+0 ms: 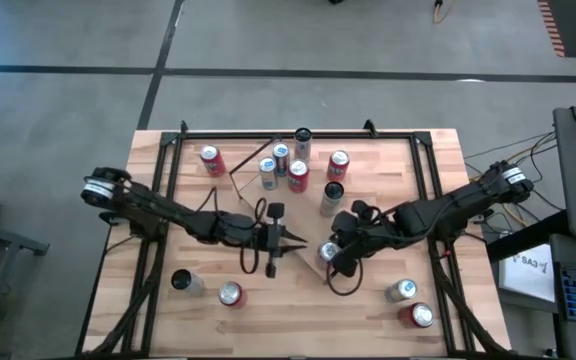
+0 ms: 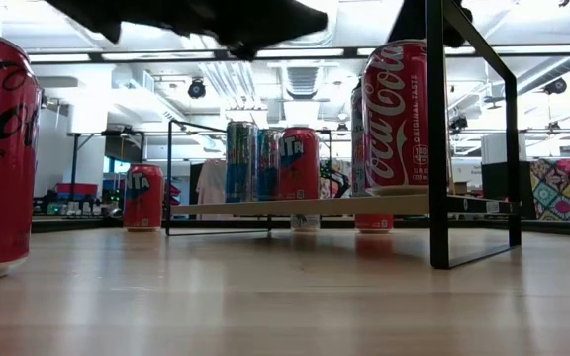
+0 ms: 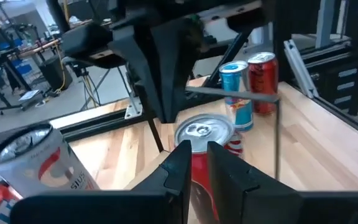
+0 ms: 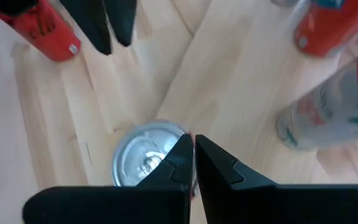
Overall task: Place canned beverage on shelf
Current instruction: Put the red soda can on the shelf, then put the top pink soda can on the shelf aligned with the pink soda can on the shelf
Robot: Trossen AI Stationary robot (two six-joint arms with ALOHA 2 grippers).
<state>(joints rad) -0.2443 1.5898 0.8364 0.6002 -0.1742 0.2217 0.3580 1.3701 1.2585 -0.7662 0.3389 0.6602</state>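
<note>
Seen from above, the shelf (image 1: 268, 205) is a tilted light-wood board near the table's (image 1: 148, 300) centre, with several cans (image 1: 298, 176) grouped around its 12 o'clock end. A red can (image 1: 328, 251) stands at the shelf's 4 o'clock corner. The right gripper (image 1: 336, 262), reaching in from 3 o'clock, hovers over that can with its fingers clenched together, grasping nothing; its wrist camera shows the silver can top (image 4: 148, 160) just beneath the closed fingertips (image 4: 182, 155). The left gripper (image 1: 290, 240) reaches in from 9 o'clock and points at the same can from close by, nearly closed and empty
</note>
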